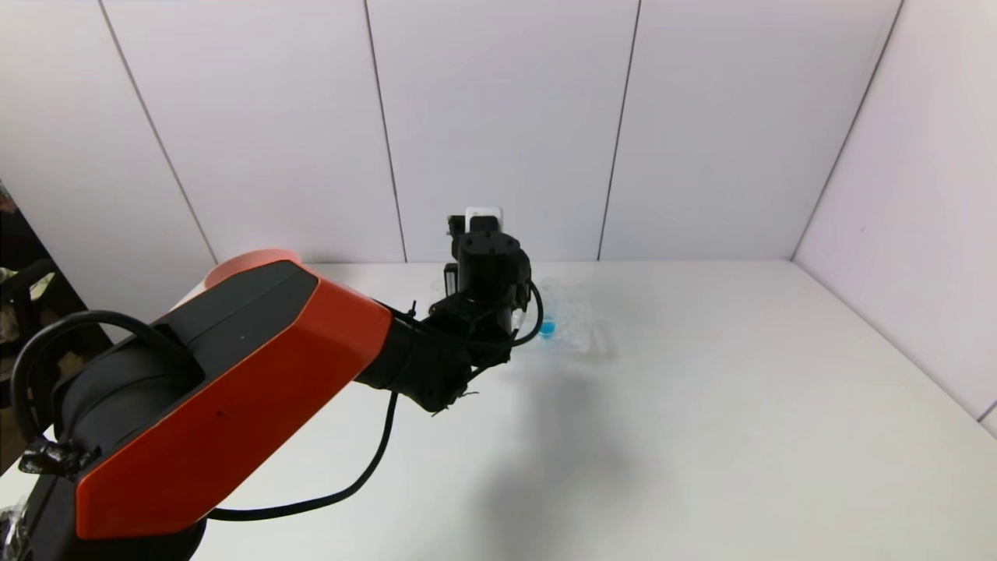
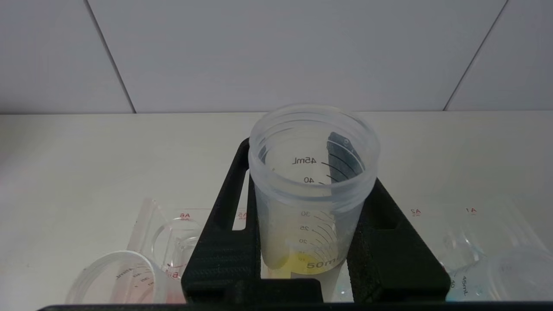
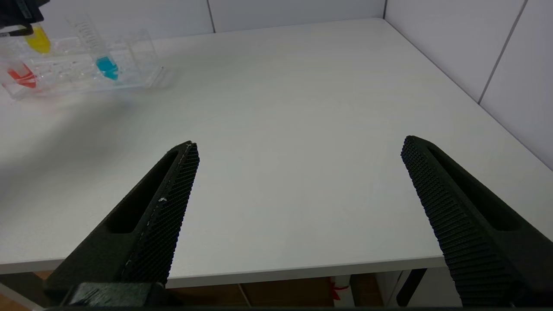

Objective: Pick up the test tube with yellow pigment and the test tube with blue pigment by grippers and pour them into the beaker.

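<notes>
At the far left of the clear rack [image 3: 86, 71] stands the tube with orange-red liquid [image 3: 19, 75], which is no part of this job. Next along, the left hand [image 2: 309, 242] is clamped on the yellow tube [image 2: 309, 190], one black finger [image 2: 224, 242] on each side of the clear wall and the open mouth up. The yellow liquid sits low in the tube's bottom, and seen from the right wrist that bottom hangs above the rack, so the tube looks lifted out rather than seated.

The step in hand seems to be carrying this tube to the beaker. I would keep it upright and the grip firm until its mouth is over the beaker, then tilt slowly, since the smooth wall could slip.

The beaker [image 3: 140, 54] stands off the rack's left end, away from the blue tube [image 3: 101, 56], which is in the rack.

Farthest right, the right hand [image 3: 298, 181] hangs over the bare counter [image 3: 302, 86], wide open, holding nothing, well apart from the rack.
</notes>
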`<state>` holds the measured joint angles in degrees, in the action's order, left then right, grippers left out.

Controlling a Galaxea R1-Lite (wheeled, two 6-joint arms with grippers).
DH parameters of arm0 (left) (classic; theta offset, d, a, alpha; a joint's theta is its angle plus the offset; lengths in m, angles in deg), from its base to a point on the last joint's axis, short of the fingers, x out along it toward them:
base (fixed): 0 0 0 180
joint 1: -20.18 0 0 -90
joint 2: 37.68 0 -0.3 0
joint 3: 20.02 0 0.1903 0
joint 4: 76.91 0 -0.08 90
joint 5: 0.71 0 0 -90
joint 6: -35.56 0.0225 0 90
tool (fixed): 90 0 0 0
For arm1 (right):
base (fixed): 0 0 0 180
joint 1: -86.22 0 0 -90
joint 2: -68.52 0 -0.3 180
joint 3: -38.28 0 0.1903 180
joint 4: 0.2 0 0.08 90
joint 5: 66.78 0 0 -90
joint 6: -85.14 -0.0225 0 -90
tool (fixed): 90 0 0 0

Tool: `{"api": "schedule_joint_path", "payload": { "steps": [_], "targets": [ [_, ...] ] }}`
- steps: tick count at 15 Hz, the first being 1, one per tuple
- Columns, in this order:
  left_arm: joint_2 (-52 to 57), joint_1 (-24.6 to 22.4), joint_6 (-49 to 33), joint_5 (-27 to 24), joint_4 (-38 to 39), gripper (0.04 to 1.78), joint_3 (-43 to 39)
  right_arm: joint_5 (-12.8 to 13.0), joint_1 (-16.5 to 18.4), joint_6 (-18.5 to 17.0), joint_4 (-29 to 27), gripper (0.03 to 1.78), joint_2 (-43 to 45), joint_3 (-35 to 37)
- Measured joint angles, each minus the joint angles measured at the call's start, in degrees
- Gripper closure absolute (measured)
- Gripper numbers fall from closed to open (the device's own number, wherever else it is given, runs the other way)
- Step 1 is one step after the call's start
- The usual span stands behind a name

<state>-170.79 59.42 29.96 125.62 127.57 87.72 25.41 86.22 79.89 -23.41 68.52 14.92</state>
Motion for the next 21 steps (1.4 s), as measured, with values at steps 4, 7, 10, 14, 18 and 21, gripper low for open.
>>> {"api": "schedule_joint_path", "payload": {
  "steps": [4,7,10,14,18,21],
  "targets": [
    [2.73,0.91,0.12,-0.13,-2.05,1.27,-0.04,0.00,0.00,0.00,0.00,0.10,0.00,0.00],
    [4.94,1.60,0.69,-0.13,-2.90,1.27,0.00,-0.02,0.00,0.00,0.00,0.10,0.00,0.00],
    [7.73,1.71,1.24,-0.15,-4.30,1.27,-0.83,0.00,0.00,0.00,0.02,0.10,0.00,0.00],
    [13.52,0.26,1.41,-0.87,-8.77,1.27,-3.43,0.00,0.00,0.00,0.00,0.10,0.00,0.00],
    [21.35,-4.22,1.52,-4.83,-14.17,1.27,-6.58,0.00,0.00,0.02,-0.02,0.10,0.00,0.00],
    [27.66,-8.95,1.44,-11.93,-19.38,1.27,-9.07,0.00,0.00,0.02,0.00,0.10,0.00,0.00]
  ]
}}
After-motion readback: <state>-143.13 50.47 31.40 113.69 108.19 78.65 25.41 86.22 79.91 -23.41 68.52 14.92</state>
